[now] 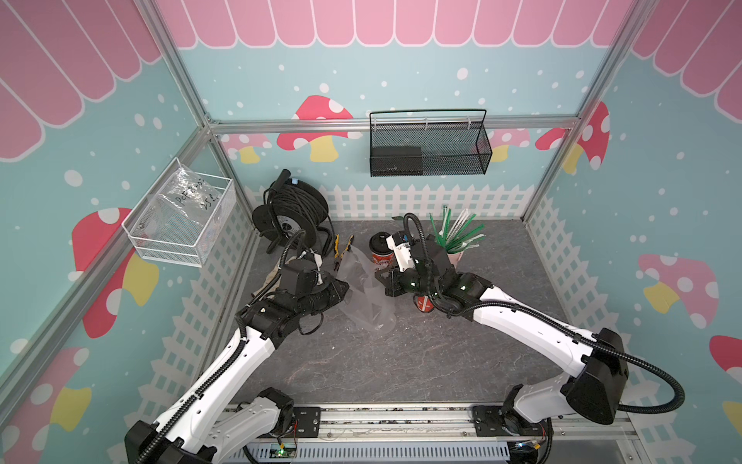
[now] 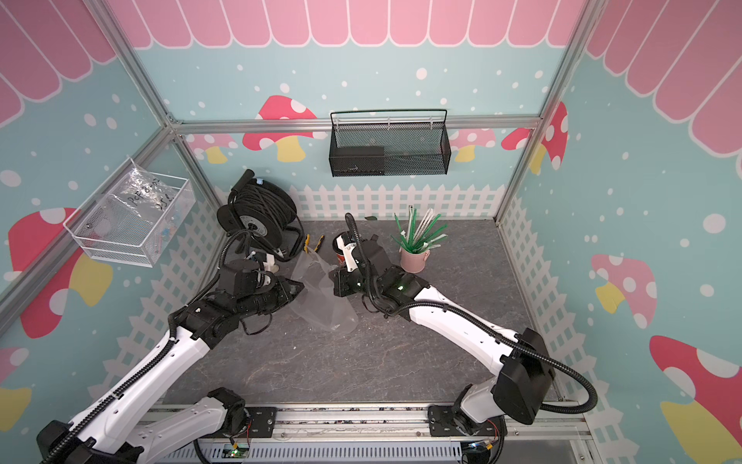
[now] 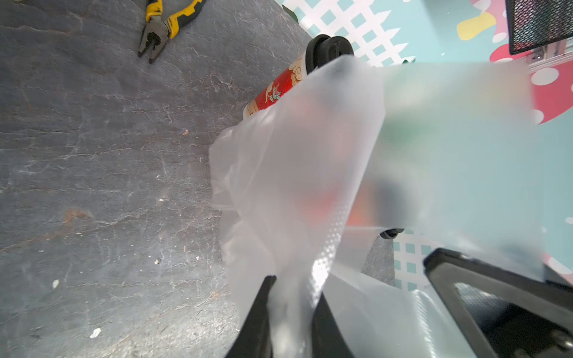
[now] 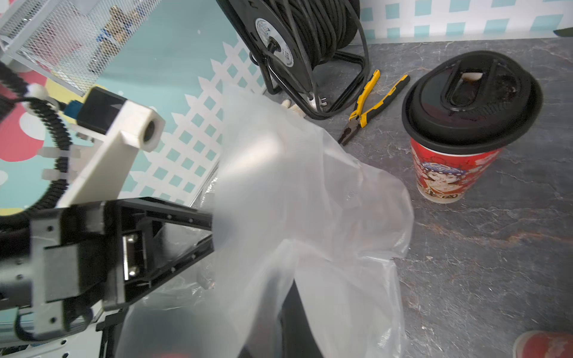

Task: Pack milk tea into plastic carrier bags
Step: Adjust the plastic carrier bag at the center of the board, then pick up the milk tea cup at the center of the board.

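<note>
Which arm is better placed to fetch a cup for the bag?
Right, probably: the cartoon-print cup stands beside the right gripper, which must first release the bag. The left gripper pinches the bag's film and sits farther off.

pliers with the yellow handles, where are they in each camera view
In a top view: pliers between cable reel and black-lidded cup.
In a top view: pliers in that same gap.
Left wrist: pliers past the bag, beside the cup.
Right wrist: pliers between reel and cup.
Shared landmark: the black-lidded cup.
</note>
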